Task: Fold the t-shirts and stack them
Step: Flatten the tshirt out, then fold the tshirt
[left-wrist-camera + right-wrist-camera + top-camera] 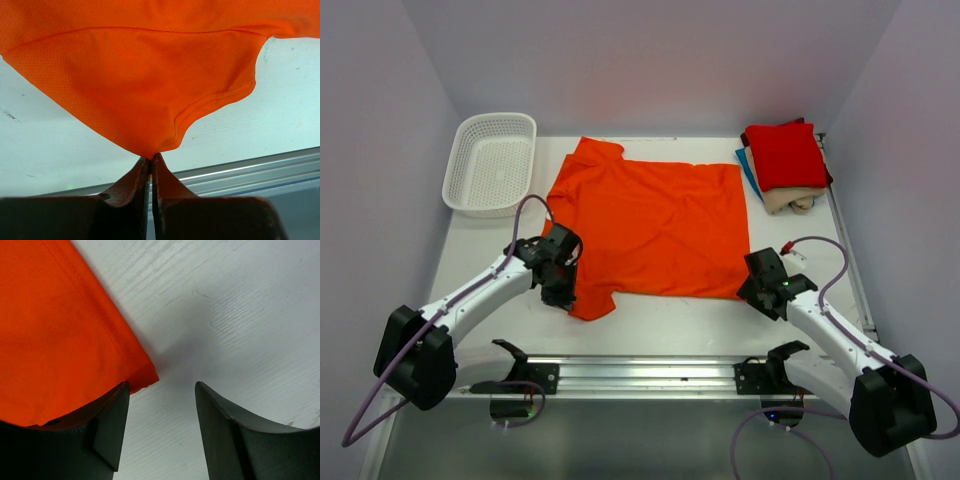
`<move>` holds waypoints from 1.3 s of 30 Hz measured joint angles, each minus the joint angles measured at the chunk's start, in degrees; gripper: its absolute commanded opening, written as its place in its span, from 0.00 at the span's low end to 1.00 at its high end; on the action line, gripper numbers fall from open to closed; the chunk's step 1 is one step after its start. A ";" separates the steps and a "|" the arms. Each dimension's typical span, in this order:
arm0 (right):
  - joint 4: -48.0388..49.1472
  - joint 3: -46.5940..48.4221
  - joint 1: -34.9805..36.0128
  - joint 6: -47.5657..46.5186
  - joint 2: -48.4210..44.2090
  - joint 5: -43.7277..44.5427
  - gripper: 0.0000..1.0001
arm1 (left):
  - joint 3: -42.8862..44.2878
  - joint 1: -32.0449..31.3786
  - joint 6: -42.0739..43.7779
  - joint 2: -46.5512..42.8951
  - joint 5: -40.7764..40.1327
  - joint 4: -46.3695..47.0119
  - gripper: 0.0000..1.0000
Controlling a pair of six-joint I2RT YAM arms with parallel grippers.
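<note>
Rail: a metal rail runs along the near edge of the table, between my two bases.
Left gripper: my left gripper sits at the near-left of the cloth. Its fingers are pressed together with only a sliver between them, pinching the tip of the near sleeve.
Right gripper: my right gripper sits at the near-right corner of the cloth. Its fingers are spread wide and grip nothing.
Hem corner: it lies on the table at the inner edge of one finger, with bare table across the rest of the gap. I cannot tell whether that finger touches the cloth.
Orange t-shirt: the orange t-shirt is spread flat mid-table, sleeves toward the left and hem toward the right.
Folded stack: it stands in the far-right corner, apart from the spread shirt. The red t-shirt is on top, the beige t-shirt shows under its near edge, and the blue t-shirt peeks out at the left.
Basket: a white mesh basket stands upright in the far-left corner, near the far sleeve.
</note>
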 measured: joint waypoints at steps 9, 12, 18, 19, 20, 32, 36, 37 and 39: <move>4.44 -2.75 -0.35 1.31 1.42 0.17 0.53 | 0.00 0.00 0.00 -0.79 0.00 -0.15 0.06; 5.29 -2.75 -0.35 1.27 1.31 0.13 0.52 | 0.00 0.00 0.00 -1.27 0.00 -0.31 0.06; 5.62 -2.75 -0.39 1.09 -1.31 0.22 0.45 | 0.00 0.00 0.00 -1.55 0.00 -0.39 0.05; 5.68 -2.75 -0.39 1.07 -1.62 0.22 0.44 | 0.00 0.00 0.00 -1.55 0.00 -0.39 0.05; 5.70 -2.75 -0.39 1.09 -1.68 0.22 0.44 | 0.00 0.00 0.00 -1.55 0.00 -0.39 0.05; 7.56 -2.54 -0.39 1.03 3.65 -0.04 0.29 | 0.00 0.00 0.00 -1.55 0.00 -0.39 0.04; 8.70 -2.54 -0.44 0.87 4.28 -0.63 0.00 | 0.00 0.00 0.00 -1.57 0.02 -0.42 0.02; 8.83 -2.54 -0.44 1.03 4.26 -0.81 0.00 | 0.02 0.00 0.00 -1.66 0.02 -0.46 0.00; 8.83 -2.54 -0.44 1.11 4.11 -1.01 0.00 | 0.02 0.00 -0.02 -2.03 0.02 -0.59 0.00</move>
